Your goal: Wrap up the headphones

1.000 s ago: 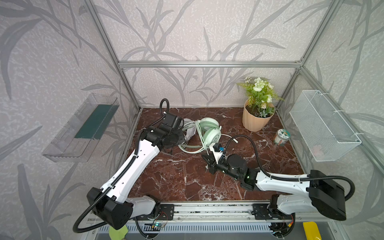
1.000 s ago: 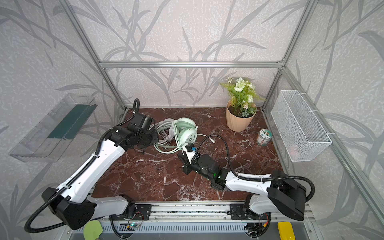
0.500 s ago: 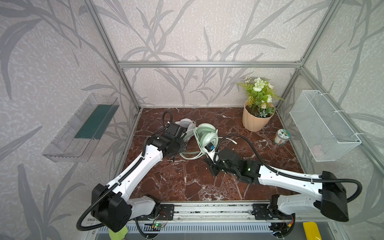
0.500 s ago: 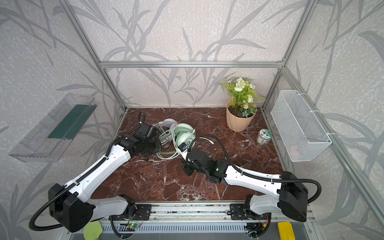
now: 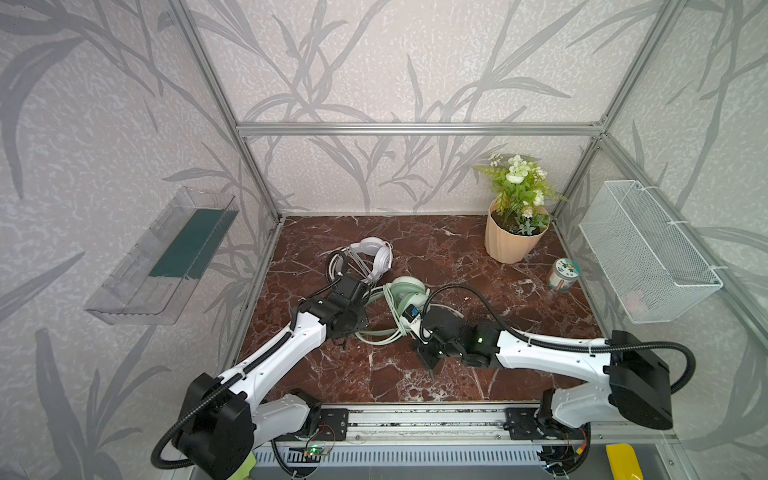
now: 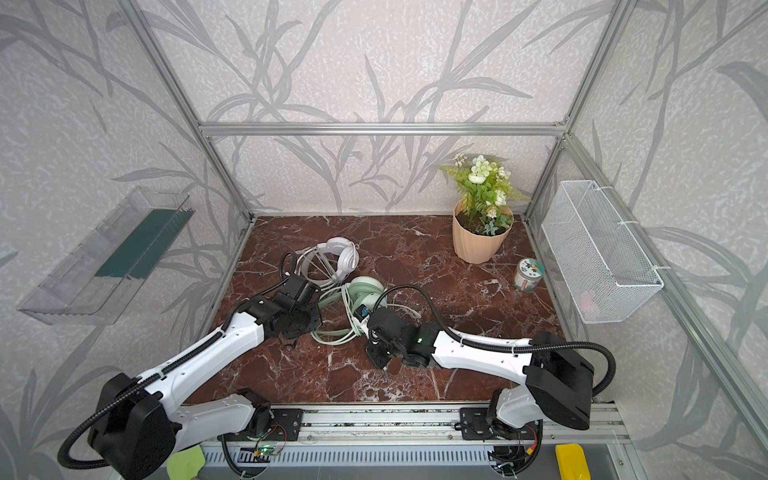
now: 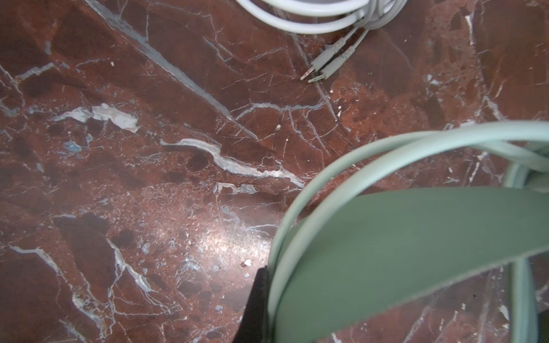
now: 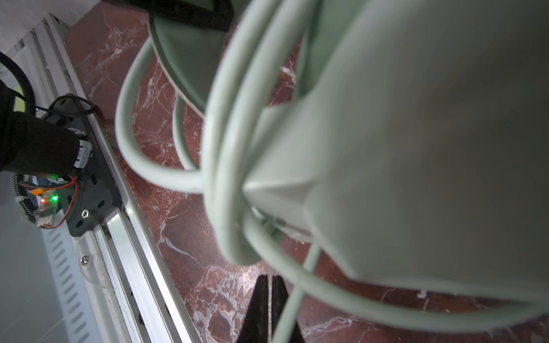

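The pale mint headphones [image 5: 409, 291] [image 6: 365, 291] lie mid-table with their cable looped round the earcups and headband. My left gripper [image 5: 344, 338] [image 6: 293, 340] is shut on the left end of that headband. In the left wrist view one black finger [image 7: 256, 303] presses against the mint bands [image 7: 416, 252], which hide the other finger. My right gripper [image 5: 431, 368] [image 6: 384, 365] [image 8: 269, 279] is shut just in front of the mint headset [image 8: 416, 148], with a thin mint cable [image 8: 286, 308] crossing one finger. The white headphones [image 5: 374, 255] [image 6: 338, 255] lie behind, cable coiled, plugs [image 7: 320, 69] on the marble.
A potted plant [image 5: 515, 241] stands at the back right, with a small tin [image 5: 562, 274] beside it. A wire basket [image 5: 648, 249] hangs on the right wall and a clear shelf [image 5: 166, 257] on the left wall. The arms' rail [image 5: 415, 415] runs along the front edge.
The left arm has drawn back toward the front with the mint headband, uncovering the white headphones. The mint headset has shifted nearer. The right gripper has stayed at the headset's front side.
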Controlling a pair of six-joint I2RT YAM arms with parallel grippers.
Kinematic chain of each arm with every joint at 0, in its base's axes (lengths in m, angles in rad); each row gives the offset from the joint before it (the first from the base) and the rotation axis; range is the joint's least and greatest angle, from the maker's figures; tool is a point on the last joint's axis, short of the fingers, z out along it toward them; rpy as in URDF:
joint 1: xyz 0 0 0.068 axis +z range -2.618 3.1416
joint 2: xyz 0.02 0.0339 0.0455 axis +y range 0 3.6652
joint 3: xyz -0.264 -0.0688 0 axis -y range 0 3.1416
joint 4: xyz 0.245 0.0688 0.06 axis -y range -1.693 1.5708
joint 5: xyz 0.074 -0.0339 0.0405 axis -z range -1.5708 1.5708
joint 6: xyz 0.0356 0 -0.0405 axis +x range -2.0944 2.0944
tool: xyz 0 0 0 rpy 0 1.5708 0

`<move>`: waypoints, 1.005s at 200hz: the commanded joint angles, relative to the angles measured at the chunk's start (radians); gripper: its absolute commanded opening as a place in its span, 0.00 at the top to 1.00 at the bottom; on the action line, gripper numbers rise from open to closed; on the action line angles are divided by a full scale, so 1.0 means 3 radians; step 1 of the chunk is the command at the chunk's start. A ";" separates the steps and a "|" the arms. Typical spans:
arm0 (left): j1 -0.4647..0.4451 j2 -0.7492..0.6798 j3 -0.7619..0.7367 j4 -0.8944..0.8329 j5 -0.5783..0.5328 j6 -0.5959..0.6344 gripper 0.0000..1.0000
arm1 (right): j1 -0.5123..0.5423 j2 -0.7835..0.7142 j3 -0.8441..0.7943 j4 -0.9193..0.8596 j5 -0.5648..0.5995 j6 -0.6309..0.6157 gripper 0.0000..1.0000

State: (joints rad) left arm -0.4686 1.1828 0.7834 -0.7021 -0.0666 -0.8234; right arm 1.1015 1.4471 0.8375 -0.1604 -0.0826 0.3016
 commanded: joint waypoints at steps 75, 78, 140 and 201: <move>-0.0076 0.0305 -0.0361 0.0698 -0.1029 -0.0249 1.00 | 0.0095 0.0505 -0.0030 -0.0183 -0.0328 0.0160 0.84; -0.0083 0.0308 -0.0361 0.0703 -0.1038 -0.0242 1.00 | 0.0097 0.0513 -0.0035 -0.0181 -0.0331 0.0163 0.83; -0.0116 0.0498 -0.0382 0.0837 -0.0975 -0.0169 1.00 | 0.0107 0.0537 -0.0076 -0.0215 -0.0338 0.0202 0.73; -0.0135 0.0562 -0.0409 0.0936 -0.0871 -0.0018 1.00 | 0.0112 -0.0149 -0.0239 -0.0136 -0.0268 0.0041 0.58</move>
State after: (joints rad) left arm -0.5022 1.3445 0.6651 -0.4595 -0.3172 -0.8486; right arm 1.1271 1.5021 0.7803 -0.1989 -0.1810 0.3393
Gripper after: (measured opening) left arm 0.064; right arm 0.396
